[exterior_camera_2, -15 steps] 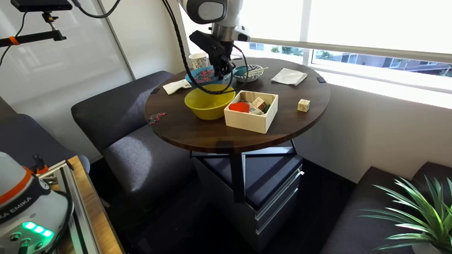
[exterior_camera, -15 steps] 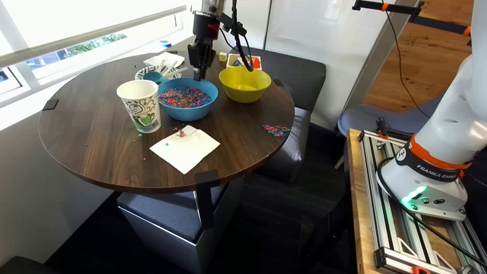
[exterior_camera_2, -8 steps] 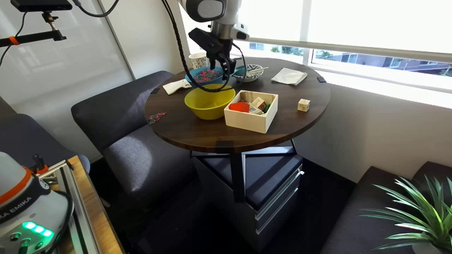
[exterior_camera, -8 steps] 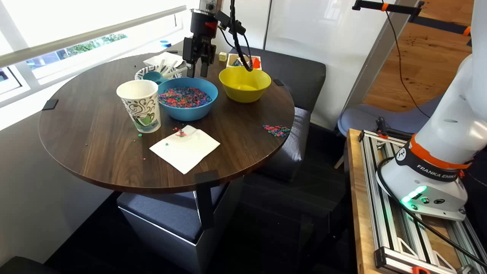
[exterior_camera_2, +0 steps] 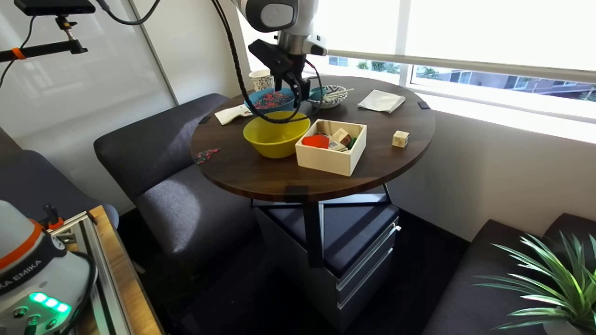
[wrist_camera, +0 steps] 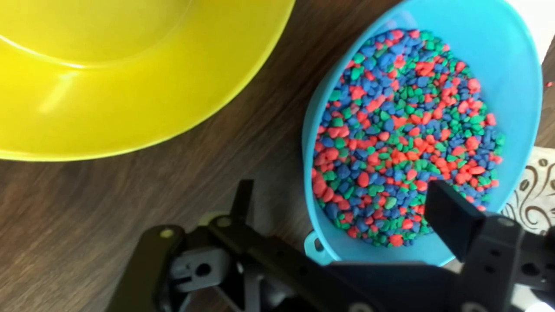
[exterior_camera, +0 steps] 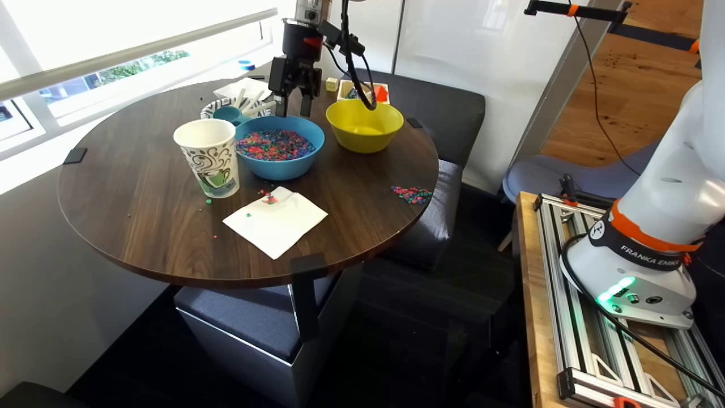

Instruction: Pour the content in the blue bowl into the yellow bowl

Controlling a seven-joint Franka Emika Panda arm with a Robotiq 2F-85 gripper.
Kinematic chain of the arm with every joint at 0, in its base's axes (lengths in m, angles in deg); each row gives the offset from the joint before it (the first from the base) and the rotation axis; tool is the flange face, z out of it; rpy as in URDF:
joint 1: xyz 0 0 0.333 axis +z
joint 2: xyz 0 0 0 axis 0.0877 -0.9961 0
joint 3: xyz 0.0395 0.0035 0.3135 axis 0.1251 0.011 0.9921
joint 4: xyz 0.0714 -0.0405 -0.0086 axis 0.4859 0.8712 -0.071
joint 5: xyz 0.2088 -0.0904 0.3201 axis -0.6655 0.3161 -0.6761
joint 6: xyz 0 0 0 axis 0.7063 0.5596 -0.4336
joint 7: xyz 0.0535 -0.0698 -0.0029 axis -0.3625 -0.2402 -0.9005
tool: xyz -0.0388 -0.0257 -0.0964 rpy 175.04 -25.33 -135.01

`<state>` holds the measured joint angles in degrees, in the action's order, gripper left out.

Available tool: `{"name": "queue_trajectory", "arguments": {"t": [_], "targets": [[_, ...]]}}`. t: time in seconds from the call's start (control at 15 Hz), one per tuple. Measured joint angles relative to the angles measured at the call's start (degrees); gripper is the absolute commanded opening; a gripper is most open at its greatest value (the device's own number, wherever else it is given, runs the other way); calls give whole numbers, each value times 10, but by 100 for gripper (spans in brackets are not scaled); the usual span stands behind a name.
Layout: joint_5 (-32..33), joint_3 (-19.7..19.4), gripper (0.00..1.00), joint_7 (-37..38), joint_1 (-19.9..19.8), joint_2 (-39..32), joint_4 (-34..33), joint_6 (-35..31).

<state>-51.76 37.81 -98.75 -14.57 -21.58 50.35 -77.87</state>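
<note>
While its two fingers stand wide apart, the pincer hangs at the rim of the blue bowl and has hold of nothing; one finger is over the inside of the bowl and the other is outside, near the small loop handle, so the rim runs between them in the wrist view; I can't tell if either finger touches it; the little red, blue and green pebbles, the stuff to pour, make a big heap in the blue bowl, which stands upright on the worktop; just beside it, with a small gap, is the yellow bowl, and no pebbles show in it; so the pouring looks not begun, and I think nearly all the job is left: pinch the rim, lift, bring the blue bowl over the yellow one and tip it until the pebbles run out; farther off, a paper cup stands just beside the blue bowl, and a paper napkin with a few pebbles on it lies near; just beside the yellow bowl is a wooden box with blocks in it; farthest, a patch of loose pebbles lies by the worktop's edge.
</note>
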Motion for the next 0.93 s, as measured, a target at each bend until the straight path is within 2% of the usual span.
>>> {"name": "queue_trajectory", "arguments": {"t": [0.27,0.33,0.4,0.53,0.93], "targets": [[1,0,100,-2,0,0,0,0],[1,0,96,-3,0,0,0,0],[1,0,78,-5,0,-1,0,0],[1,0,70,-12,0,-1,0,0],[6,0,23,-16,5,-7,0,1]]}}
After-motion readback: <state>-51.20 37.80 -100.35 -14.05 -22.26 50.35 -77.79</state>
